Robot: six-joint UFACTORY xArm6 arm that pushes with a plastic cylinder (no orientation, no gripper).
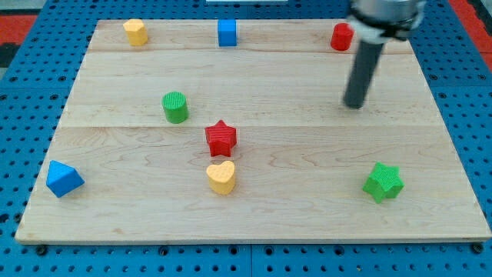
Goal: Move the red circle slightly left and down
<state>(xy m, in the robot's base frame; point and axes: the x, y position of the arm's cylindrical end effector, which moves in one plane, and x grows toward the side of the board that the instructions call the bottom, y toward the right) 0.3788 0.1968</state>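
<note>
The red circle (341, 36) is a short red cylinder near the top right corner of the wooden board (254, 215). My tip (354, 105) is the lower end of a dark rod that comes down from the view's top right. It rests on the board below the red circle and slightly to its right, apart from it. The rod's upper part passes just right of the red circle.
A yellow block (135, 31) and a blue cube (227, 33) sit along the top edge. A green cylinder (175, 107), a red star (221, 138) and a yellow heart (221, 177) stand mid-board. A blue triangle (63, 179) is lower left, a green star (383, 182) lower right.
</note>
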